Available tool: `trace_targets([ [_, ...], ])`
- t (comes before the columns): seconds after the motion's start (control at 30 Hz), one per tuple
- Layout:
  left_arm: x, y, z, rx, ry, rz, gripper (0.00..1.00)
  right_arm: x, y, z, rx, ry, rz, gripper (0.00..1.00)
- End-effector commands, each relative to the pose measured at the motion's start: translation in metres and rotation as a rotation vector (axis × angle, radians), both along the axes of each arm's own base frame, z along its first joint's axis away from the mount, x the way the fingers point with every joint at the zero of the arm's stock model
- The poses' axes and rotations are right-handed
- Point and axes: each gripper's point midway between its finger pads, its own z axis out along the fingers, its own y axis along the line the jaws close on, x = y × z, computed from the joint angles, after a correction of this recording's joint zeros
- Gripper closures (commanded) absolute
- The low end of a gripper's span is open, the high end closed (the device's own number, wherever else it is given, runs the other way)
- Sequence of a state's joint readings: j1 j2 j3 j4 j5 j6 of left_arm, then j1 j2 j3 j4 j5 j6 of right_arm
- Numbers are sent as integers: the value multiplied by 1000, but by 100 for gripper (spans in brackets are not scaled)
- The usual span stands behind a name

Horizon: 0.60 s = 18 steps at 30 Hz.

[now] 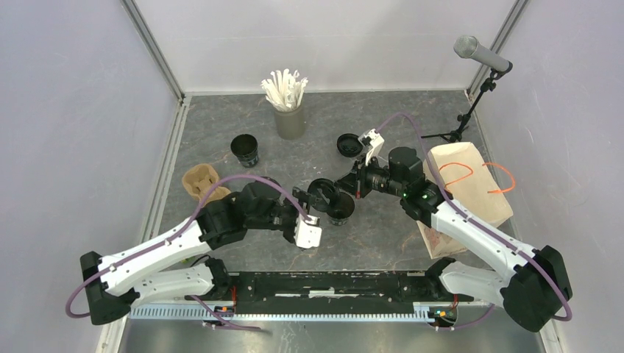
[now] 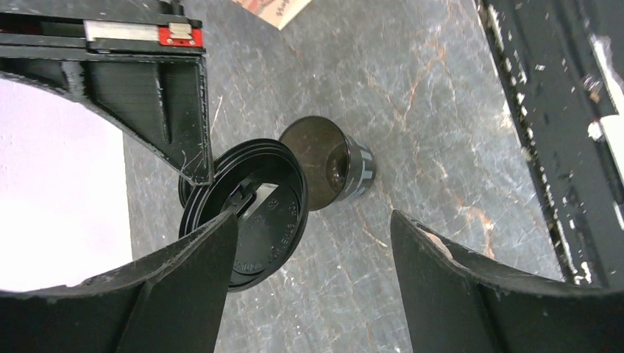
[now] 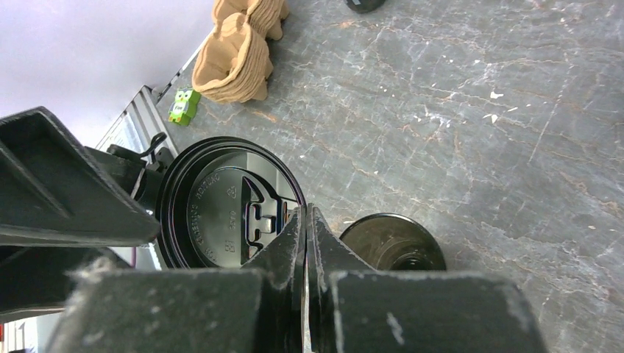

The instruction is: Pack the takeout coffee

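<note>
Black lid (image 3: pixel 221 209), pinched at its rim in your fully closed right gripper (image 3: pixel 305 220), hangs tilted just beside the open cup (image 3: pixel 394 243) on the table, toward the left arm; your left gripper (image 2: pixel 310 217) gapes wide, empty.

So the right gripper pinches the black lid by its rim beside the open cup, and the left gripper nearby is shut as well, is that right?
Not quite: the left gripper is open, its jaws wide apart in the left wrist view. The rest holds: the right gripper pinches the lid by its rim beside the open cup.
</note>
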State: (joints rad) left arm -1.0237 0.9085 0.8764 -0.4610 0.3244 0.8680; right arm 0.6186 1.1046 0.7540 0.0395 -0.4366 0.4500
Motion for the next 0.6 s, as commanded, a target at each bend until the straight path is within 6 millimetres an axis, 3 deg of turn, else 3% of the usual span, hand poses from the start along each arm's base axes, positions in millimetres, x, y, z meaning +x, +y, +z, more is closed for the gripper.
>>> trace_targets([
  [0.0, 17, -3, 4, 76, -160, 8, 19, -8, 6, 10, 51, -16, 30, 100],
  [0.2, 30, -9, 0, 109, -277, 38, 26, -13, 7, 5, 48, -6, 41, 100],
  [0.43, 31, -12, 0, 105, -297, 32, 42, -14, 8, 8, 57, -3, 46, 100],
  [0.57, 29, -9, -9, 122, -291, 31, 39, -15, 8, 11, 65, -7, 48, 100],
])
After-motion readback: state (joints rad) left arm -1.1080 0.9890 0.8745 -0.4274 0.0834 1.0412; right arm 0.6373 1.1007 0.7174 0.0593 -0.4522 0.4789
